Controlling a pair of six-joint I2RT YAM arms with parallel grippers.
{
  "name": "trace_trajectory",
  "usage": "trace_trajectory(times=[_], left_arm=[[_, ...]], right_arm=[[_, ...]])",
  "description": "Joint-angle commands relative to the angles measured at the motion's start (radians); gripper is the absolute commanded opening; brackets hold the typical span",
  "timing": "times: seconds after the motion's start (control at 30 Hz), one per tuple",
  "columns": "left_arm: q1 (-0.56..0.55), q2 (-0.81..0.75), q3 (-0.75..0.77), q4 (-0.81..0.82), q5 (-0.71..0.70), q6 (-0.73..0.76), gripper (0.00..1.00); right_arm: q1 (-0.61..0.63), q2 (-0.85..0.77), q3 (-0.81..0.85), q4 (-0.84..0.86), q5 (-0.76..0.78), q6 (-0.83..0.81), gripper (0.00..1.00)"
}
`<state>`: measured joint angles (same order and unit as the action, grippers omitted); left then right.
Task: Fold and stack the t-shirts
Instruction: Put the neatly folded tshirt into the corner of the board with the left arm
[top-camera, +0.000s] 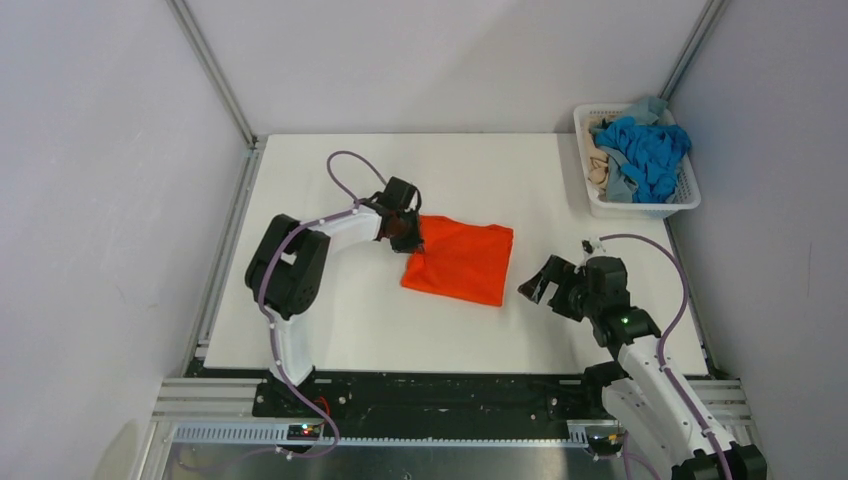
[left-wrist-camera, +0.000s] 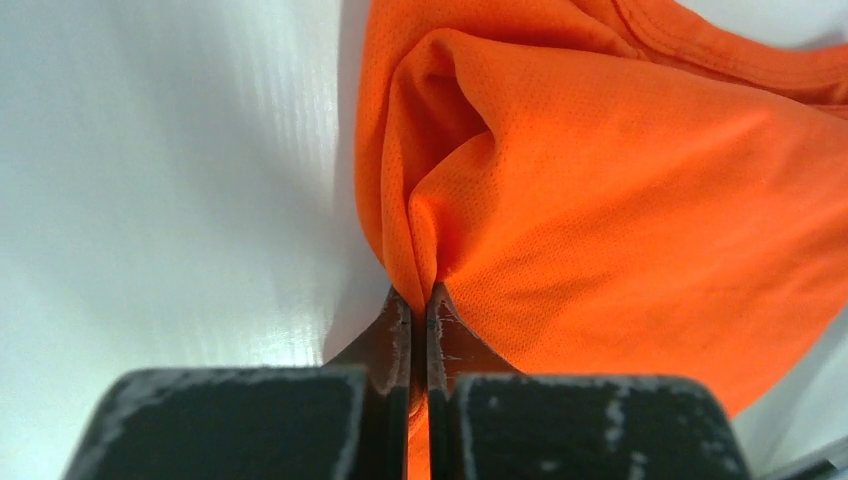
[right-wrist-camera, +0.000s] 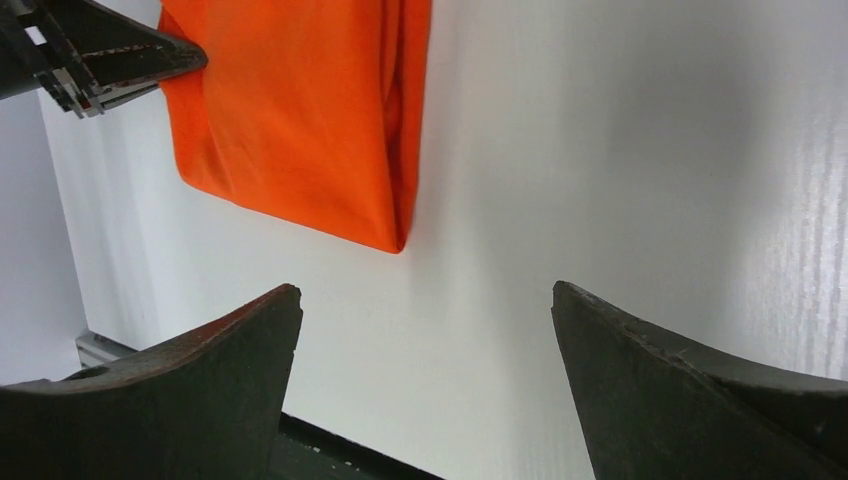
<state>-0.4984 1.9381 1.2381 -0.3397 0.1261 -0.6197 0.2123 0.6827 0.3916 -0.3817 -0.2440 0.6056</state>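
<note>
Left gripper (left-wrist-camera: 419, 300) pinched tight on orange t-shirt (top-camera: 462, 262) mid-frame; right gripper (right-wrist-camera: 425, 385) wide open, holding nothing, lower right.

Left wrist view: cropped by top and right edges, orange t-shirt (left-wrist-camera: 600, 200); amount of cloth pinched inside left gripper (left-wrist-camera: 419, 310) hidden between the fingers; gripper body blurred and cut by bottom edge. Top view: far-left corner of the shirt covered by that gripper, fingertips not to be made out. Too heaped in basket (top-camera: 640, 208) to count; beige t-shirt (top-camera: 598, 170) mostly buried beside blue t-shirt (top-camera: 650, 155), grey-blue t-shirt (top-camera: 648, 106) only peeking out behind. Right arm elbow cut by bottom edge at lower right. Right wrist view: fingers (right-wrist-camera: 200, 390) of right gripper (right-wrist-camera: 425, 290) cut by lower edge; shirt's far part cropped at top; left gripper cropped at upper-left corner.
</note>
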Motion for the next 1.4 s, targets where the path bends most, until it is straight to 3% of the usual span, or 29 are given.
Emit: trace_trajectory(times=[0.0, 0.13, 0.3, 0.57, 0.7, 0.97, 1.23, 1.37], left_arm=[[-0.004, 0.013, 0.052, -0.118, -0.241, 0.037, 0.0], [0.045, -0.044, 0.029, -0.157, -0.324, 0.055, 0.0], [0.195, -0.091, 0.022, -0.179, -0.356, 0.125, 0.0], [0.401, -0.029, 0.207, -0.268, -0.311, 0.322, 0.0], [0.484, 0.072, 0.364, -0.325, -0.257, 0.439, 0.0], [0.597, 0.374, 0.841, -0.544, -0.315, 0.581, 0.0], [0.669, 0.561, 1.189, -0.578, -0.42, 0.665, 0.0], [0.675, 0.591, 1.263, -0.559, -0.467, 0.724, 0.03]], right_arm=[[-0.021, -0.004, -0.003, 0.003, 0.004, -0.025, 1.0], [-0.025, -0.015, -0.003, -0.013, 0.027, -0.024, 1.0], [-0.024, -0.067, -0.004, -0.044, 0.085, -0.039, 1.0], [-0.024, -0.171, -0.037, -0.041, 0.158, -0.05, 1.0], [-0.025, -0.22, -0.046, -0.039, 0.178, -0.059, 1.0], [-0.025, -0.272, -0.05, -0.041, 0.232, -0.075, 1.0], [-0.026, -0.282, -0.084, 0.016, 0.244, -0.067, 1.0], [-0.025, -0.274, -0.085, 0.047, 0.284, -0.07, 1.0]])
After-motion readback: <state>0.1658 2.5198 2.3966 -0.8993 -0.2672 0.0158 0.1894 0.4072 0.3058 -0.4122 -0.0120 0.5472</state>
